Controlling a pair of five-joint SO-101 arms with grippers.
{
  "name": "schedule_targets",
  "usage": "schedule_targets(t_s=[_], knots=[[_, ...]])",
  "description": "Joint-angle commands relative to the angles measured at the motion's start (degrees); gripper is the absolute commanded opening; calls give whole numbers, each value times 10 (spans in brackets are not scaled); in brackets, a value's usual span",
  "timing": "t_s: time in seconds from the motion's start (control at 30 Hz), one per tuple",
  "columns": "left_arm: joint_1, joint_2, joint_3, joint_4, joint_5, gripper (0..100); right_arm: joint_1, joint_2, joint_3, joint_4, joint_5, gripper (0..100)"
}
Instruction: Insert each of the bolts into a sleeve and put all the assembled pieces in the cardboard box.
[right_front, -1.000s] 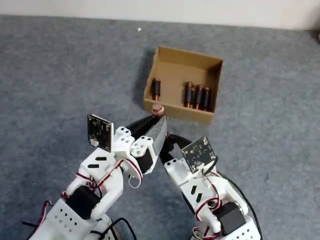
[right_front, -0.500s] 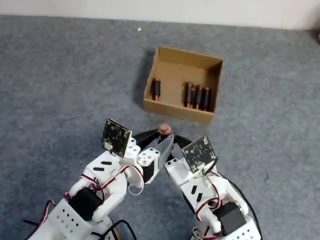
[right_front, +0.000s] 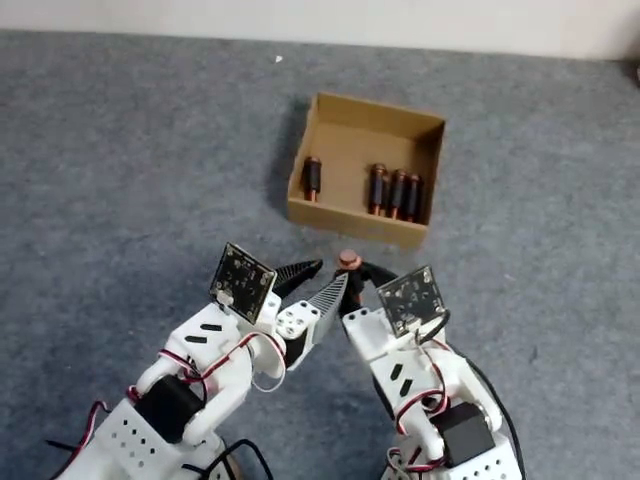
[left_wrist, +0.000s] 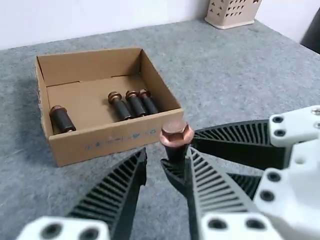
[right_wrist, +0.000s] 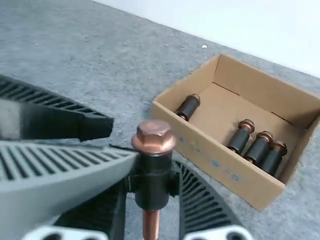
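Observation:
A copper bolt (right_wrist: 153, 136) stands upright in a black sleeve (right_wrist: 151, 185), its hex head (right_front: 348, 260) up. My right gripper (right_wrist: 152, 192) is shut on the sleeve, just in front of the cardboard box (right_front: 365, 228). Close beside the bolt, my left gripper (left_wrist: 154, 162) stands open, one finger (left_wrist: 210, 187) next to the sleeve. In the left wrist view the bolt head (left_wrist: 176, 134) shows just past that finger. The box (left_wrist: 110, 140) holds several assembled pieces: one (right_front: 312, 178) lies alone and three (right_front: 395, 192) lie side by side.
Grey carpet covers the table on all sides of the box (right_wrist: 215, 160). A beige slotted holder (left_wrist: 232, 12) stands far behind it. Both arm bases crowd the near edge in the high view.
My left gripper pulled back from the box's front wall with the bolt, brought it over to my right gripper and opened. The right gripper has closed on the sleeve.

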Motion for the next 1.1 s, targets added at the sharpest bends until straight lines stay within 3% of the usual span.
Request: schedule_targets(t_s=[0.0,0.27,0.47,0.6,0.97,1.07], knots=[[-11,1,-8,6,-11,147,18,-9,-33,-20,1,5],[-120,0,-1,6,-11,146,87,-9,1,-38,-1,5],[-200,0,37,4,-11,119,124,-9,41,-88,-47,5],[-233,0,69,4,-11,2,127,-8,42,-87,-50,5],[-314,-1,103,1,-8,6,124,-7,-7,-86,-25,5],[-316,-34,140,-32,-10,6,124,-7,-17,-87,2,5]])
